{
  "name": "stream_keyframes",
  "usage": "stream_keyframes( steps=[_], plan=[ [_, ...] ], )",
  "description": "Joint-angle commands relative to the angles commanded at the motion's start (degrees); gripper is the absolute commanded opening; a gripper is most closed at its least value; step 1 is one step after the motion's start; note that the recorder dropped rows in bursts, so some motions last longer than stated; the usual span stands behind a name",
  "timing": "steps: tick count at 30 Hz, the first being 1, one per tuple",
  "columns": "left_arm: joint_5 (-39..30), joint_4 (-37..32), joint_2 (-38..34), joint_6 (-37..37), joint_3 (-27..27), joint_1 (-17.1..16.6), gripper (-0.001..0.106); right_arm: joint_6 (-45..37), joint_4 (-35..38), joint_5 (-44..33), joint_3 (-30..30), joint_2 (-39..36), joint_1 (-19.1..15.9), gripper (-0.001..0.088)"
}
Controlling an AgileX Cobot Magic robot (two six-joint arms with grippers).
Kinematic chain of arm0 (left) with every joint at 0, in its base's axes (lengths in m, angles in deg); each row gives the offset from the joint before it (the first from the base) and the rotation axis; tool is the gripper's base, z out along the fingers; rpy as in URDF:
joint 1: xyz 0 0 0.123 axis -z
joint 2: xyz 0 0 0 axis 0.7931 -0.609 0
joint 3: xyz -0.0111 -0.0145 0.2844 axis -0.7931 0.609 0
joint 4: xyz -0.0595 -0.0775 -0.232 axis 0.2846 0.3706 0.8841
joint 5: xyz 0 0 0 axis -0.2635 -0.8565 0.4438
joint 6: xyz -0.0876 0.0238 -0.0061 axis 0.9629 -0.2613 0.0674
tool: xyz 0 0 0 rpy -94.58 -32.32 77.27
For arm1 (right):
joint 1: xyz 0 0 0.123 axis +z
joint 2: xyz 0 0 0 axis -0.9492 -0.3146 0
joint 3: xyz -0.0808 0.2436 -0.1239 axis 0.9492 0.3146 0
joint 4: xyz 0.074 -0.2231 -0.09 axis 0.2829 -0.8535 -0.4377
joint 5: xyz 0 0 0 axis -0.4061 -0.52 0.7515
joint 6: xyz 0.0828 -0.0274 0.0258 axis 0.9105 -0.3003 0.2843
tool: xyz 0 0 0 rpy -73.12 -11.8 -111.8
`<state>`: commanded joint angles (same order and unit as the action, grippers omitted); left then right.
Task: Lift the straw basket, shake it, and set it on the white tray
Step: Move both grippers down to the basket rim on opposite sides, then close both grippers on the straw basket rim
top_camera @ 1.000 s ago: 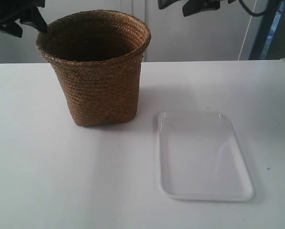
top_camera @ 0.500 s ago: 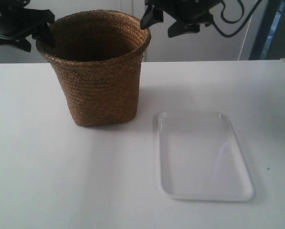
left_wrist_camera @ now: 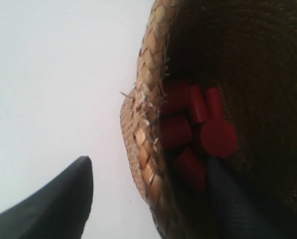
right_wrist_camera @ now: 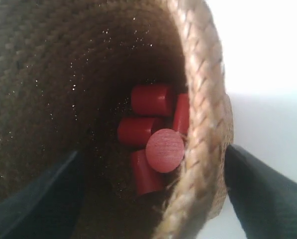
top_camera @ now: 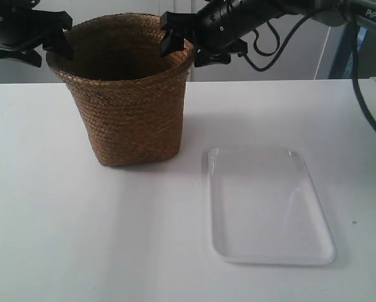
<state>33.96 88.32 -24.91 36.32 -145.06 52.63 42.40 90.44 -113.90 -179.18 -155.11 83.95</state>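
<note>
The straw basket (top_camera: 128, 107) stands upright on the white table, to the left of the white tray (top_camera: 269, 204), which lies flat and bare. The arm at the exterior view's left holds its gripper (top_camera: 54, 45) over the basket's left rim. The arm at the exterior view's right has its gripper (top_camera: 178, 43) over the right rim. In the left wrist view my left gripper (left_wrist_camera: 150, 167) is open and straddles the braided rim (left_wrist_camera: 146, 99), one finger outside and one inside. My right gripper (right_wrist_camera: 155, 152) is open and straddles the rim (right_wrist_camera: 200, 114) likewise.
Several red cylinders (right_wrist_camera: 164, 149) lie in a heap on the basket's bottom, also seen in the left wrist view as red cylinders (left_wrist_camera: 218, 137). The white table (top_camera: 80, 239) stretches in front of the basket. A wall stands behind the table.
The arm at the exterior view's right has come down and leftward until its gripper straddles the basket's right rim. The other arm has hardly moved. Basket and tray are where they were.
</note>
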Motion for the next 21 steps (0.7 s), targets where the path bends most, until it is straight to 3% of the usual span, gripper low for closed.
stream_keyframes(
  steps=[8, 10, 15, 18, 21],
  plan=[
    [2.27, 4.62, -4.43, 0.41, 0.0, 0.0, 0.068, -0.87, -4.04, 2.46, 0.0, 0.0, 0.0, 0.0722],
    [2.17, 5.75, -5.16, -0.27, 0.0, 0.0, 0.068, -0.87, -4.04, 4.08, 0.0, 0.0, 0.0, 0.068],
    [3.85, 11.74, -5.27, -0.7, 0.0, 0.0, 0.047, 3.97, -3.8, 6.36, 0.0, -0.97, 0.0, 0.0465],
    [3.97, 14.74, -5.27, -0.86, 0.0, 0.0, 0.027, 4.33, -3.8, 2.59, 0.0, -2.05, 0.0, 0.0273],
    [3.36, 15.9, -5.27, -1.5, 0.0, 0.0, 0.008, 4.33, -3.8, 0.01, 0.0, -2.39, 0.0, 0.0018]
  ],
)
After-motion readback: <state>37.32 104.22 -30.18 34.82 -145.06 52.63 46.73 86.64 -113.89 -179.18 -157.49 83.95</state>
